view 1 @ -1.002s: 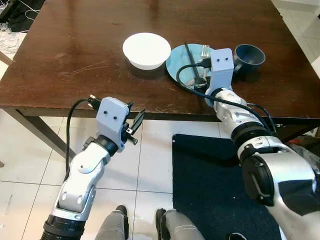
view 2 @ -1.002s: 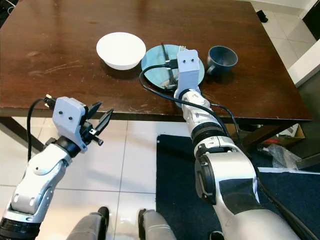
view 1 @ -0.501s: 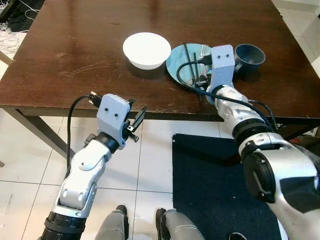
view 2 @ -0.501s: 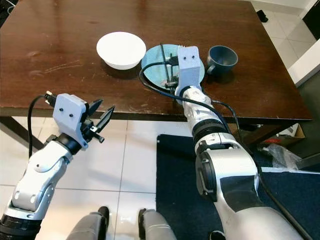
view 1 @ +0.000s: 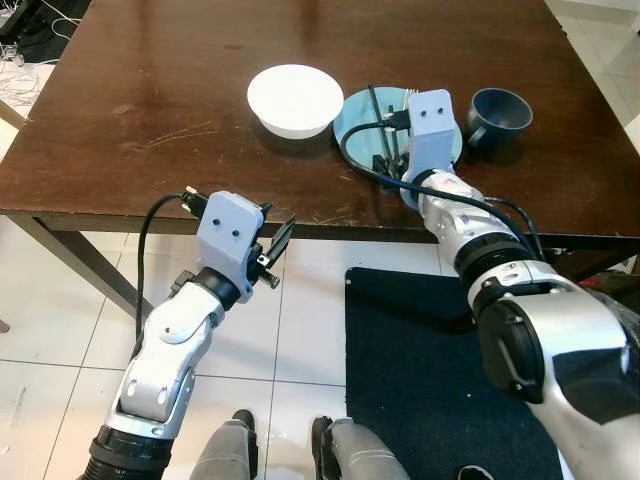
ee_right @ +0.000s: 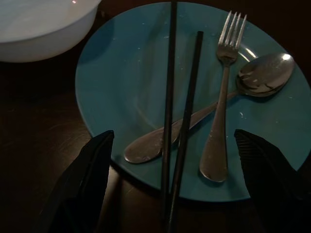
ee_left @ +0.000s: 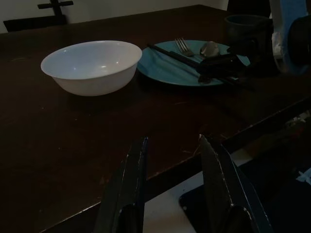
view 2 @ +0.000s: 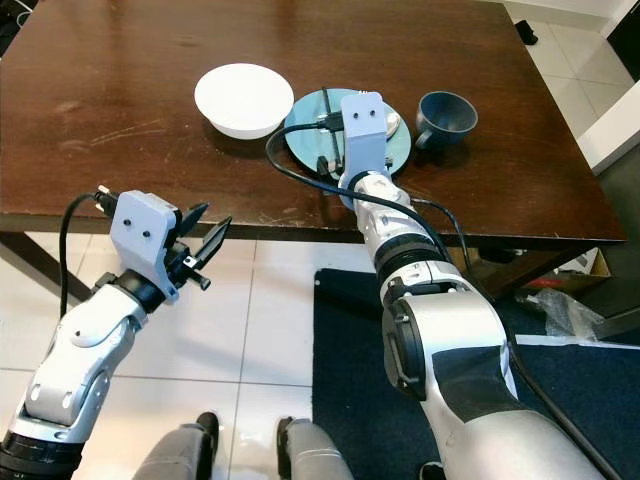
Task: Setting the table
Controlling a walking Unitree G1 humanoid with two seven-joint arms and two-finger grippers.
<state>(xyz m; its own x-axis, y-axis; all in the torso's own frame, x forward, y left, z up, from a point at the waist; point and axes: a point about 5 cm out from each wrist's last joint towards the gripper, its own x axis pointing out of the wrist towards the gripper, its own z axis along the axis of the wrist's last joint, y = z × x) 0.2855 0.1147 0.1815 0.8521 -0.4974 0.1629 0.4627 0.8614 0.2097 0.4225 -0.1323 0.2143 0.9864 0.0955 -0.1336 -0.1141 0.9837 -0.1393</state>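
Right wrist view: looking straight down on a blue plate (ee_right: 121,87) carrying two black chopsticks (ee_right: 170,116), a fork (ee_right: 221,102) and a spoon (ee_right: 262,80). Chopsticks side by side, near ends reaching past the plate's rim onto the dark wooden table (view 1: 150,100). Fork with tines pointing away, handle crossing over the spoon's handle. Spoon lying at a slant, bowl near the plate's far edge, handle tip passing under the chopsticks. Right gripper (ee_right: 175,179) poised above the near rim of the plate, black fingers (ee_right: 82,179) spread wide to either side of the cutlery, gripping nothing.

Seen from the head: white bowl (view 1: 295,98) just beside the plate on the robot's left, with nothing visible inside. Dark blue cup (view 1: 499,115) just beside the plate on the robot's right, interior too dark to tell contents. All three dishes grouped near the middle of the table, toward its right half.

Left gripper (view 1: 275,245) held off the table, in front of its near edge over white floor tiles (view 1: 60,340), fingers parted a little, holding nothing. Dark mat (view 1: 410,370) on the floor under the right arm.
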